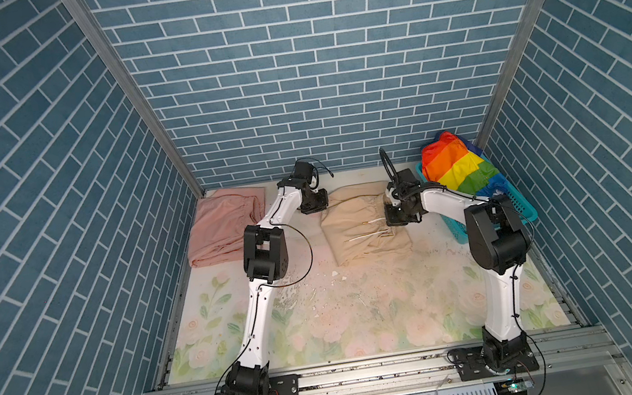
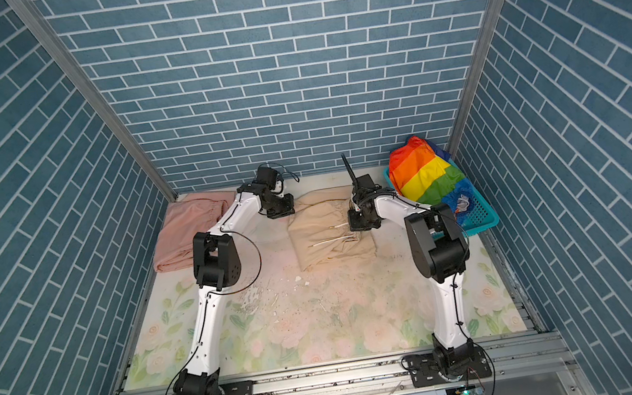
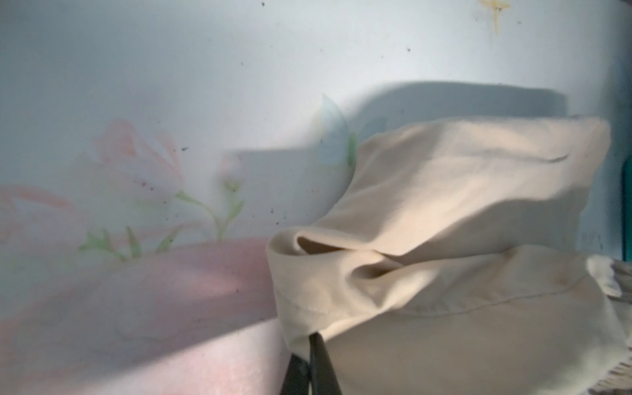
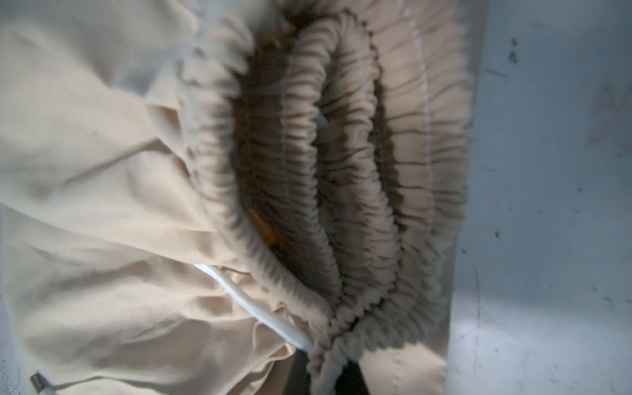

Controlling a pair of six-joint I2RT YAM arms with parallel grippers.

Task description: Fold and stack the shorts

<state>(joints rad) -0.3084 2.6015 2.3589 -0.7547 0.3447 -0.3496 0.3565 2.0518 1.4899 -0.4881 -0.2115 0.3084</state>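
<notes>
The soft beige drawstring shorts (image 1: 362, 238) are spread, crumpled, on the floral-printed counter (image 1: 365, 317), at the far middle between the two arms. A hemmed corner of their cloth is pinched by the left hand (image 3: 313, 345), whose dark fingers (image 3: 321, 369) are pressed together on the fabric in the left wrist view. In both top views this hand is seen at the far left edge of the garment.

The gathered elastic waistband (image 4: 342, 171) of the same shorts is clamped by the right hand (image 4: 326, 371), which is closed tight on the ruffled band just beside a white drawstring (image 4: 260, 307). In both top views this hand is set at the right edge of the beige cloth, with two drawstring ends trailing to its left.

The plain pale pink shorts (image 1: 222, 228) are laid, roughly folded, in the far left corner of the counter, apart from the beige pair. The shiny rainbow-striped shorts (image 1: 457, 170) are heaped in the teal perforated plastic basket (image 1: 528, 215) at the far right
</notes>
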